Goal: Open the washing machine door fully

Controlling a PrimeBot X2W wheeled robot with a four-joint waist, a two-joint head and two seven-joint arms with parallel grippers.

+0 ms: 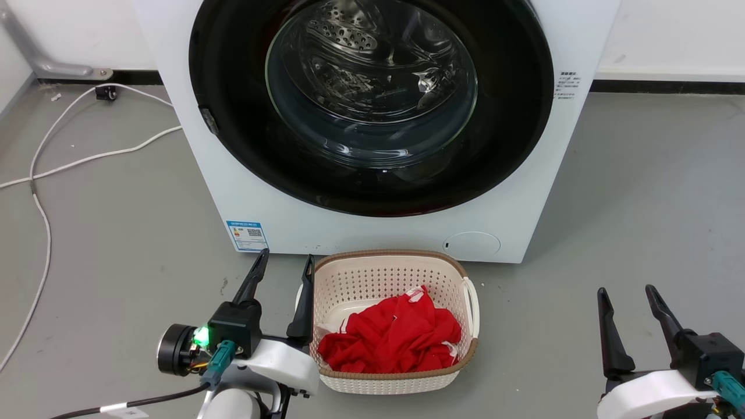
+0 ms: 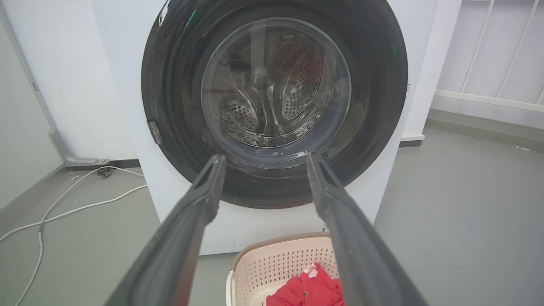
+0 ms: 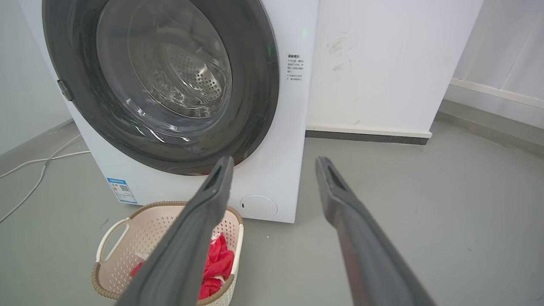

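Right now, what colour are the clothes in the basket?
The clothes are red; the head view shows them best.

We could read no words anywhere. A small blue sticker bearing a QR code sat low on the washing machine front; tiny dark print beside the washing machine door was illegible.

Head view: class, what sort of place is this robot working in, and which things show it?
Probably a laundry corner of a bare room or lab: a white front-loading washing machine with its door shut, a cream laundry basket holding red cloth, on a plain grey floor.
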